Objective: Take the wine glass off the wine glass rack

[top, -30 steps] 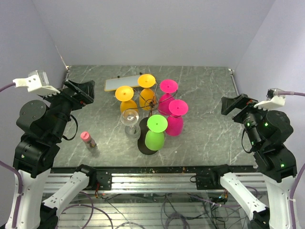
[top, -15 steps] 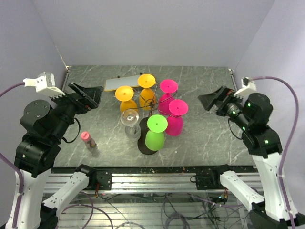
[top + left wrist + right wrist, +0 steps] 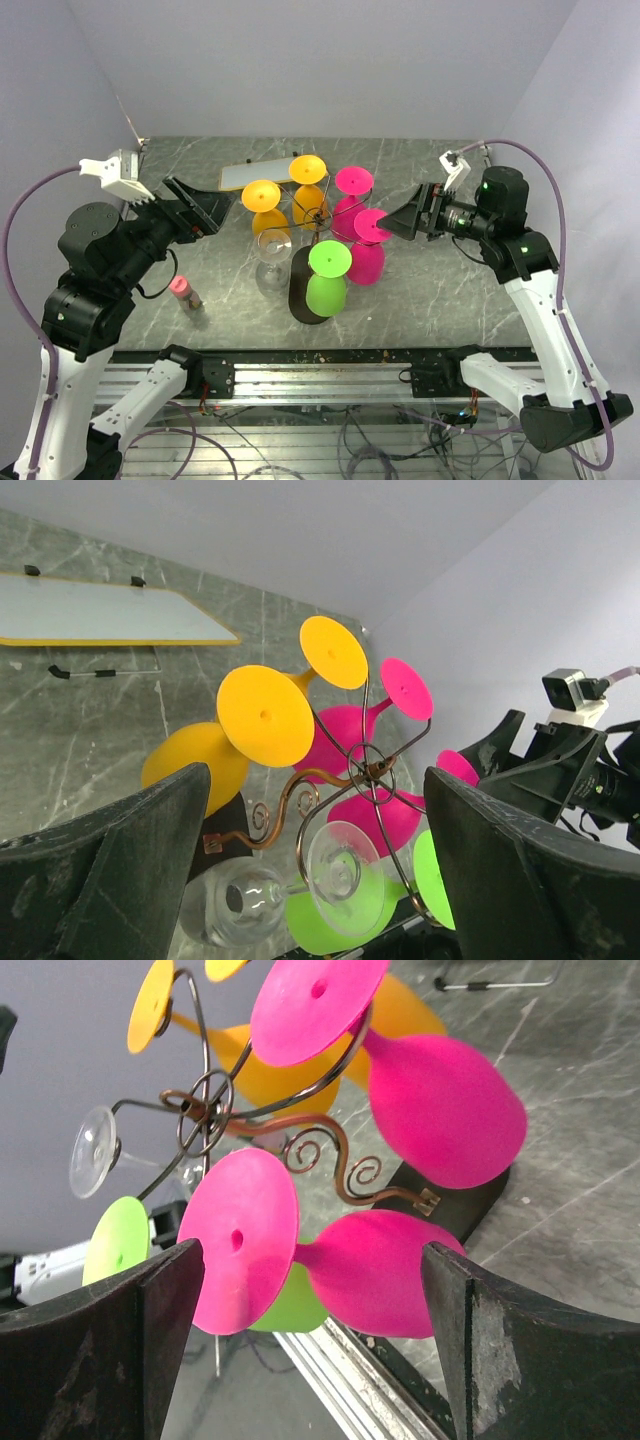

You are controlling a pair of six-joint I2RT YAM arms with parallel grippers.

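While left fingers (image 3: 200, 205) and right fingers (image 3: 402, 220) gape empty, coloured glasses (image 3: 327, 285) crowd the clear wine glass (image 3: 272, 255) on its rack (image 3: 298, 290).

Wine glass rack (image 3: 300, 285) stands at centre of table (image 3: 450, 290). Six wine glasses hang upside down on its hook arms, ringed round the stem: far-left glass (image 3: 268, 220), far-middle glass (image 3: 310, 203), far-right glass (image 3: 347, 215), right glass (image 3: 367, 262), near glass (image 3: 326, 292), near-left glass (image 3: 272, 256). Near glass hangs over the rack base. Flat board (image 3: 255, 176) lies behind the rack by the far edge, left of centre. Small bottle (image 3: 185, 293) sits well left of the rack, toward the near-left corner. Left gripper (image 3: 222, 212) is left of the rack, near the far-left glass. Right gripper (image 3: 392, 225) is right of it, just beside the right glass.
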